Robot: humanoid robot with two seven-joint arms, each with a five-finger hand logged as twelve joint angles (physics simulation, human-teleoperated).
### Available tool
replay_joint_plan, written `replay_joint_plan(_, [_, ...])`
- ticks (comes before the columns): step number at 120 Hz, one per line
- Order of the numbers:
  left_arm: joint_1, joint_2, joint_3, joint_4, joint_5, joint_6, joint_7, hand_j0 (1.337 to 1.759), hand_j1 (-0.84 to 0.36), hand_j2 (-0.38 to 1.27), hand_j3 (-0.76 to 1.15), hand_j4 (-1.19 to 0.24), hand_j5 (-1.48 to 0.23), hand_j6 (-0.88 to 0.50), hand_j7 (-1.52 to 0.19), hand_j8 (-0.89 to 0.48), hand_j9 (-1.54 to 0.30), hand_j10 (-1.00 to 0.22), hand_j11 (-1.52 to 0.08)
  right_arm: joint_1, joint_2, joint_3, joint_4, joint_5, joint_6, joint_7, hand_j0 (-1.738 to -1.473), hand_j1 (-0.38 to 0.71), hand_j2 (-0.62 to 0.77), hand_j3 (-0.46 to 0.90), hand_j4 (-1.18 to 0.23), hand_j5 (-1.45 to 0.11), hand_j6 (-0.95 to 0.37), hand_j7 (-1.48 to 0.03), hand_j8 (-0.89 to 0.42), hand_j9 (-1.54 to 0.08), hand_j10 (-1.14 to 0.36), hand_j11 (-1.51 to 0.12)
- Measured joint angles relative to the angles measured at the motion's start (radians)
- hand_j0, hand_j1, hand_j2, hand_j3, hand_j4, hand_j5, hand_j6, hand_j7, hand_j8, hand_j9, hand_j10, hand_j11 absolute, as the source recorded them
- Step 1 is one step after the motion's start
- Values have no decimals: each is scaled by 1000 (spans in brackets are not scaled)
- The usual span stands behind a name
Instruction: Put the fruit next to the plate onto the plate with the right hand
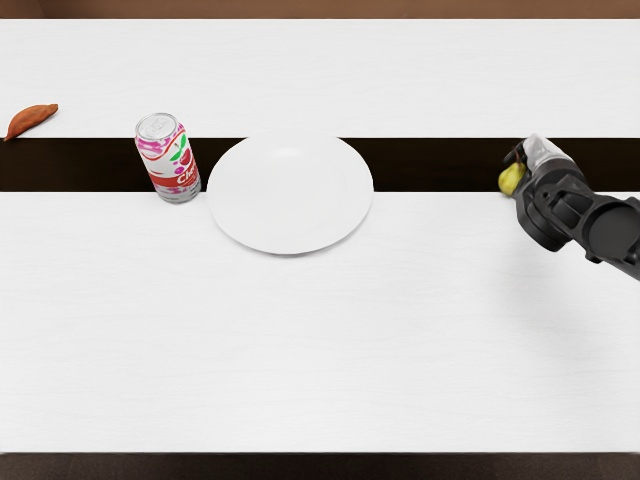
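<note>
I see the right hand [535,166] at the right edge of the frame, fingers curled around a small yellow-green fruit [511,179], well right of the white plate [290,195] at centre. A soda can [168,158] stands just left of the plate. A sweet potato [30,120] lies at the upper left.

Wht plate [290,195], pink/red cherry-print can [168,158], yel-grn fruit [511,180], blk hand [535,166], orange-brn veg [31,119].

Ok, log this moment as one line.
right hand: at fruit, grasp unclear | fruit: yellow-green, right of plate, off it | can: upright, left of plate
</note>
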Motion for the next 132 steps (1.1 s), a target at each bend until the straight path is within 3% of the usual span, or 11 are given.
replay_joint_plan(93, [-1,0,1,0,0,0,0,1658,325,4,0,-20,-26,-20,-26,-20,-26,-20,-26,0,1,-19,-11,-4,6,18,-1649,304,186,-1,-713,-939,-394,-940,-399,-954,-716,-955])
replay_joint_plan(132, [-1,0,1,0,0,0,0,1658,325,4,0,-20,-26,-20,-26,-20,-26,-20,-26,0,2,-32,-22,-7,6,19,-1648,298,344,-2,-847,-987,-426,-1044,-460,-1032,-810,-1032])
